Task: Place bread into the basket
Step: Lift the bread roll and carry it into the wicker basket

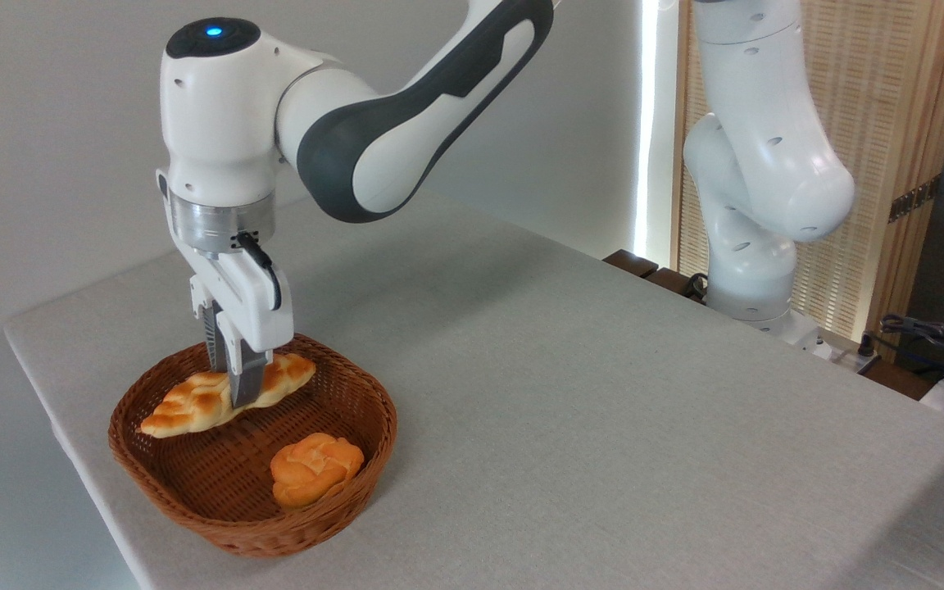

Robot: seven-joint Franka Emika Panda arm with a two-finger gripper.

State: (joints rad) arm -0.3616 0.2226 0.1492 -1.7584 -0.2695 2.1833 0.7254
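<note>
Placement step: tool (228, 392) clenched on bread (193, 406), loaf inside basket (374, 410), behind orange bun (314, 467). Next move likely calls for releasing grip, lifting clear.

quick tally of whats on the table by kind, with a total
braided loaf: 1, in the gripper
round bun: 1
basket: 1
total: 3
</note>
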